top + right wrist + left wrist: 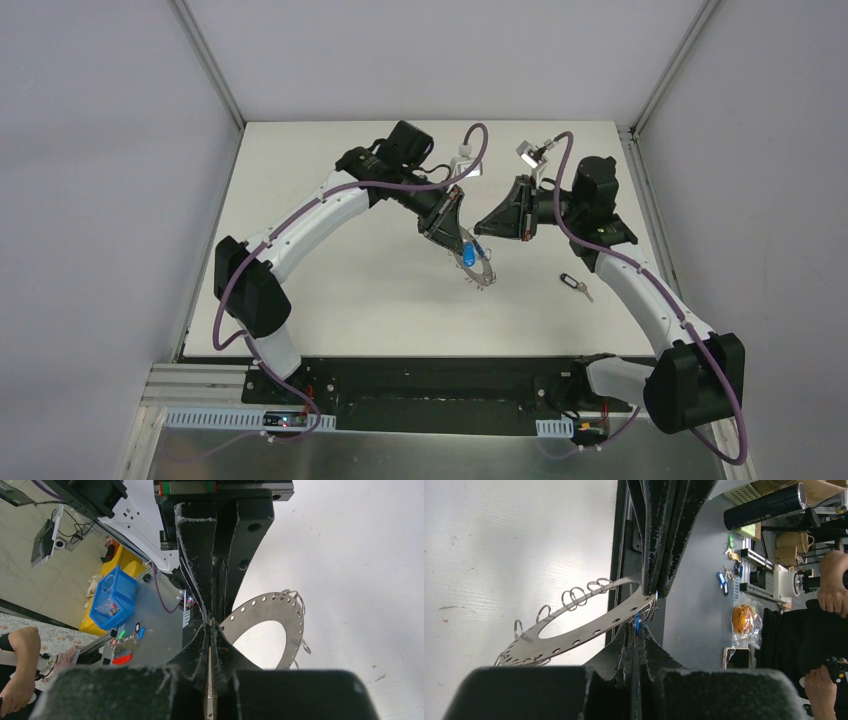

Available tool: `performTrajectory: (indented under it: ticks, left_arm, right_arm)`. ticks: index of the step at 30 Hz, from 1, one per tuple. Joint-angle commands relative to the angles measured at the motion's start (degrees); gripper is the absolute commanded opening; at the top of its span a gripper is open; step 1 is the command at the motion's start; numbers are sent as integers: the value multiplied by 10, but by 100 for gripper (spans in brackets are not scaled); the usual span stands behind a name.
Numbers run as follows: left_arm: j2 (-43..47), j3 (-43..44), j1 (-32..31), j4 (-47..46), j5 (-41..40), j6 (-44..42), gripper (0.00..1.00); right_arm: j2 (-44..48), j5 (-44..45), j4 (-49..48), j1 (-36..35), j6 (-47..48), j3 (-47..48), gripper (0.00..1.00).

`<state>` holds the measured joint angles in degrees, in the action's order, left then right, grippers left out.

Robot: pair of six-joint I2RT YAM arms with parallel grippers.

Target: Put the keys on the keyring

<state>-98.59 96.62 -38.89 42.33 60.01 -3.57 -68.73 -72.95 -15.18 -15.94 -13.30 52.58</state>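
Near the middle of the top view, slightly right of centre, the left claw (466,246) points down toward the white table (350,290). Its fingers are drawn together to a thin slit. In the left wrist view the edge of the keyring (272,609) meets the right claw's fingertips, and the left claw appears to pinch the blue key. The ring slants away to the lower left of that frame, with its wire loops standing along the outer edge. A sliver of the blue key (470,252) shows right at the left claw's tips, just beside the ring's edge. Whether it hangs on a loop or is merely held beside the plate cannot be told. The right claw (480,226) comes in from the right of the top view and points left, fully closed with the thin edge of the keyring between its fingers. In both wrist views its tip sits close to the left claw's tip and on the ring's edge. The black key (574,285) lies flat on the table, well apart, to the lower right of the two claws and near the right arm's forearm.
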Motion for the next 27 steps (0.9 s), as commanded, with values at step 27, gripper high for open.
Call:
performTrajectory:
  ticks: [27]
  left_arm:
    - [-4,60,27,49,36,5,0]
  right_arm:
    - [34,44,204,-3,215,47,21]
